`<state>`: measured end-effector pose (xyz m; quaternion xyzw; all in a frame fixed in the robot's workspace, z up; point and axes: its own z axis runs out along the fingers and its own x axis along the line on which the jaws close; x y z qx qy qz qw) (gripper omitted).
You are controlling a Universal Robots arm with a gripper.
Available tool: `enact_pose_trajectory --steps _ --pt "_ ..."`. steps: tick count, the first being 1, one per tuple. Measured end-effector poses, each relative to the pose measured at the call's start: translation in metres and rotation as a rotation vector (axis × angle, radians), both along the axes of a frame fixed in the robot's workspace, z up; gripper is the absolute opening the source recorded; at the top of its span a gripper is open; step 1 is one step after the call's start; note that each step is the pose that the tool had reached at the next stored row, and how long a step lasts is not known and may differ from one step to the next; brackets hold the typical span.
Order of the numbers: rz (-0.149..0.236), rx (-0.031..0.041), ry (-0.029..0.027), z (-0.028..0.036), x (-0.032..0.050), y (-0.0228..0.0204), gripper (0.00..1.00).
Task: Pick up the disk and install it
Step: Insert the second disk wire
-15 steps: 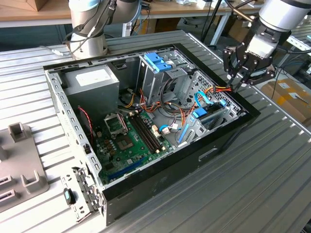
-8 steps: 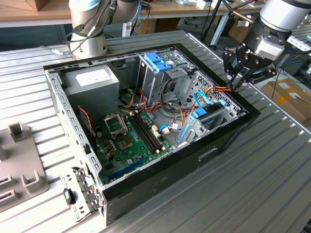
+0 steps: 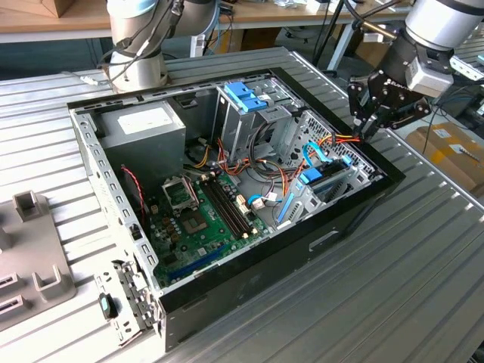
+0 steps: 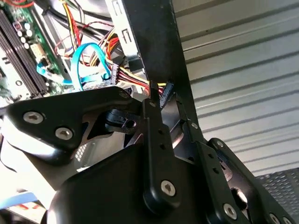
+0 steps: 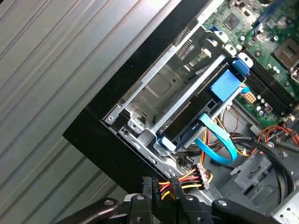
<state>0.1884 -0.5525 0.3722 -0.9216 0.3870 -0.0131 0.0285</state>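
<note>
The disk (image 5: 186, 124) stands on edge in the metal drive bay (image 5: 161, 88) at one corner of the open computer case (image 3: 227, 302), with a light-blue rail along it and a blue tab (image 5: 226, 86) on top. In the exterior view the disk (image 3: 330, 184) lies by the case's wall on the exterior view's right. My gripper (image 3: 368, 128) hangs just above that wall, a short way from the disk. In both wrist views my gripper (image 4: 166, 100) (image 5: 161, 189) has its tips part open around the black plug (image 4: 167, 91) of a red-and-yellow power cable (image 5: 189, 179).
A blue data cable (image 5: 219, 144) loops beside the bay. The motherboard (image 3: 200, 215), a grey power-supply box (image 3: 144, 125) and a blue-topped drive cage (image 3: 246, 94) are also in the case. The case stands on a ribbed metal table (image 3: 423, 272); grey fixtures (image 3: 34, 265) lie at the exterior view's left.
</note>
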Motion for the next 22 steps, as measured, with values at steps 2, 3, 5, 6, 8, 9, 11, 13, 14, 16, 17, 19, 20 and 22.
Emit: enact_pose_trajectory --steps 2,3,5,6,8,9,11,13,14,16,17,19,20,22 --pt "0.022 -0.0001 0.0000 -0.0003 0.0013 0.0000 0.29" --pt "0.030 0.0000 0.0000 -0.0004 0.0021 0.0000 0.29" --pt "0.033 0.0001 0.0000 -0.0007 0.0027 0.0000 0.29" --pt "0.034 0.0001 0.0000 -0.0010 0.0028 0.0000 0.29" --pt "0.037 -0.0002 0.0000 -0.0021 0.0030 0.0000 0.29" --pt "0.039 0.0003 0.0000 -0.0023 0.0030 0.0000 0.29" --pt "0.045 0.0027 -0.0003 -0.0030 0.0031 0.0000 0.29" --pt "0.051 0.0035 -0.0008 -0.0036 0.0031 0.0000 0.29" --pt "0.052 0.0034 -0.0008 -0.0037 0.0031 0.0000 0.29" --pt "0.061 0.0035 -0.0008 -0.0041 0.0030 0.0000 0.29" --pt "0.071 0.0037 -0.0007 -0.0042 0.0031 0.0000 0.29" --pt "0.107 0.0038 -0.0007 -0.0045 0.0035 0.0000 0.29" --pt "0.124 0.0039 -0.0007 -0.0045 0.0037 0.0000 0.29" --pt "0.152 0.0038 -0.0006 -0.0045 0.0040 0.0000 0.29"
